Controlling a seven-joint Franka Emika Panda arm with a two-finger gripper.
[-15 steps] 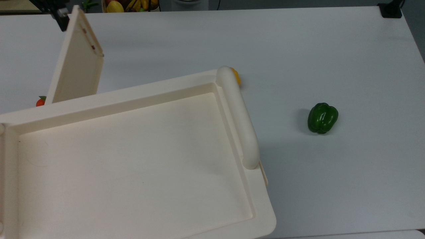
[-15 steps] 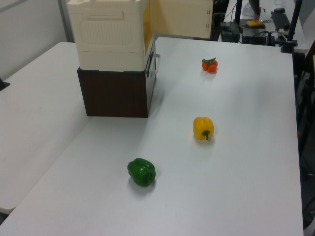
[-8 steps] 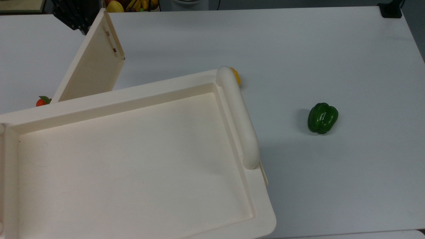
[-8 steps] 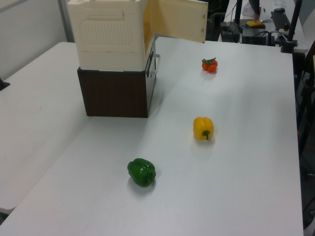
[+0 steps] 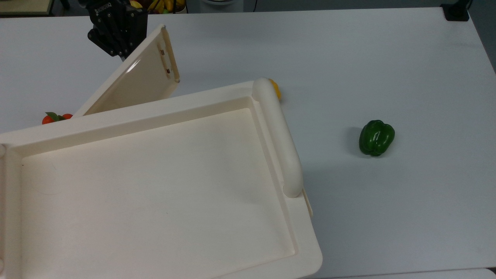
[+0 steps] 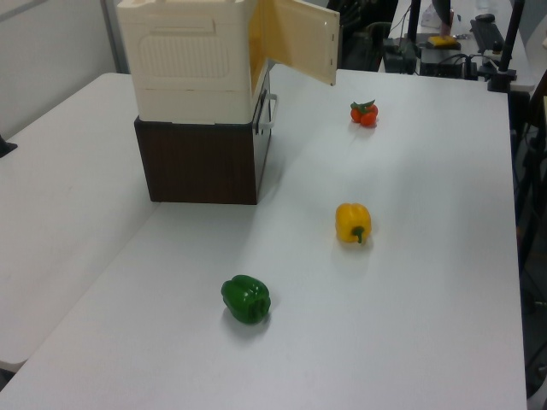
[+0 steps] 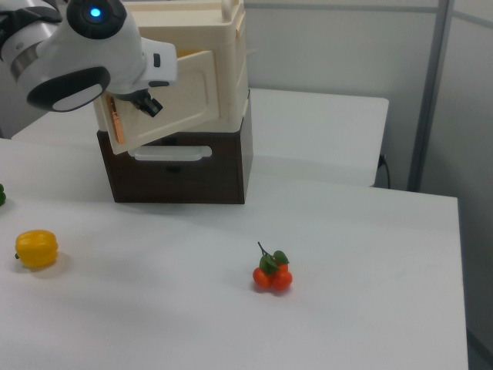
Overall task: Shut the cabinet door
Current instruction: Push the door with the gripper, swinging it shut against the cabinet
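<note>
Here, cabinet door (image 5: 135, 79) half-open off the cabinet (image 5: 155, 186); gripper (image 5: 123, 54) against its outer face; jaws' state unclear.

cabinet door (image 5: 135, 79) ajar, tomatoes (image 7: 272, 274) well apart

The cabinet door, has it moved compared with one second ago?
Yes. In the top view the cabinet door has swung toward the top view's right, closer to the cabinet edge and its fixed handle bar.
</note>
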